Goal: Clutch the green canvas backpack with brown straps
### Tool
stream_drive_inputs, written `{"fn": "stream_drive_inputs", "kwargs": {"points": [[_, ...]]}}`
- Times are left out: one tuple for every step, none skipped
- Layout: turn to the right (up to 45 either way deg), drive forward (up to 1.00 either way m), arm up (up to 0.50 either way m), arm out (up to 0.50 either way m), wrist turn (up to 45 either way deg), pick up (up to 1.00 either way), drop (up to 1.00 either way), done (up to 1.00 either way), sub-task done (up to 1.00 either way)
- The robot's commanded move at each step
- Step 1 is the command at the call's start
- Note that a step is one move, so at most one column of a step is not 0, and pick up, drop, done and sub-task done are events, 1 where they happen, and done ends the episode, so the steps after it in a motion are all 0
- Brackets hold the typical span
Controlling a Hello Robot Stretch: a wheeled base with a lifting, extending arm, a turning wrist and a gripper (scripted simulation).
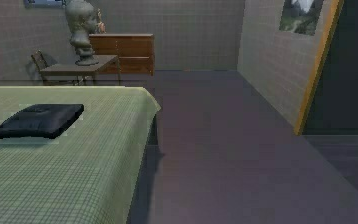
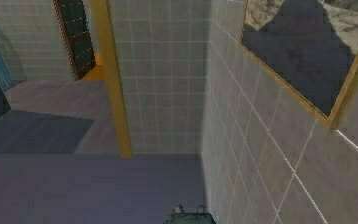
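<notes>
A flat dark blue thing (image 1: 37, 121), shaped like a cushion or a soft bag, lies on the bed's green checked cover (image 1: 77, 170) at the forward view's left. Nothing green with brown straps can be made out. At the arm side view's bottom edge, just right of the middle, a small dark shape with pale marks pokes up, which I take for the gripper (image 2: 187, 215). Its far end cannot be made out, so I cannot tell whether it holds anything.
A grey bust (image 1: 82, 35) stands on a small table (image 1: 99, 68) beyond the bed, with a chair (image 1: 39, 66) and a brown dresser (image 1: 127, 50) nearby. Purple floor (image 1: 227, 140) runs to an orange-framed dark doorway (image 1: 347, 70). A framed picture (image 2: 302, 45) hangs on the tiled wall.
</notes>
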Motion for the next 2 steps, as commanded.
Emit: {"fn": "stream_drive_inputs", "kwargs": {"points": [[0.0,0.0,-0.3,0.0,0.0,0.0,0.0,0.0,0.0],[0.0,0.0,0.0,0.0,0.0,1.0,0.0,0.0,0.0]]}}
